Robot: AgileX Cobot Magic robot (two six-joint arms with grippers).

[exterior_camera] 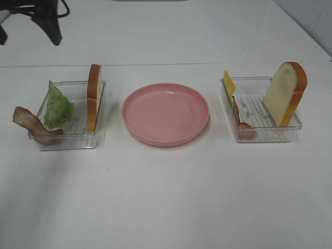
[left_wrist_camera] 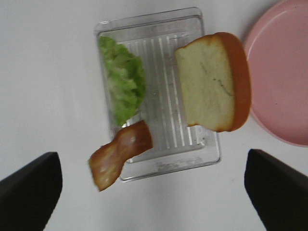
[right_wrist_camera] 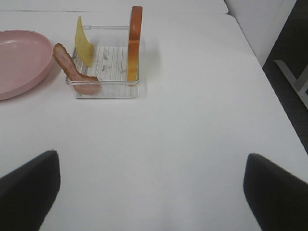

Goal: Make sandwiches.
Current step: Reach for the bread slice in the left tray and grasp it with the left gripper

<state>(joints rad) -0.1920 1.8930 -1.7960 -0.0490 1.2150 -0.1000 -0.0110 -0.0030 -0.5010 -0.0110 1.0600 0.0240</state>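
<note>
I see faint raised marks on the near rim of the left tray (left_wrist_camera: 163, 166), too blurred for me to read. My left claw (left_wrist_camera: 154, 202) stands wide open, its two dark fingers (left_wrist_camera: 29, 192) spread well apart above the counter (exterior_camera: 166, 207), holding and touching nothing; the left tray lies just beyond them. My right claw (right_wrist_camera: 151, 197) is also spread wide and empty over bare counter, well apart from the right tray (right_wrist_camera: 106, 91). The sandwich parts are not stacked. In the left tray sit the lettuce leaf (exterior_camera: 57, 106), a left bacon strip (exterior_camera: 31, 124) draped over the outer edge, and a left bread slice (exterior_camera: 94, 96) standing on edge against the wall nearest the pink plate (exterior_camera: 166, 111). The plate sits between the two trays. The right tray holds the cheese square (exterior_camera: 229, 83) propped upright at the plate side, a right bacon strip (exterior_camera: 241, 122) hanging over the same wall, and a right bread slice (exterior_camera: 284, 93) leaning at the far side.
</note>
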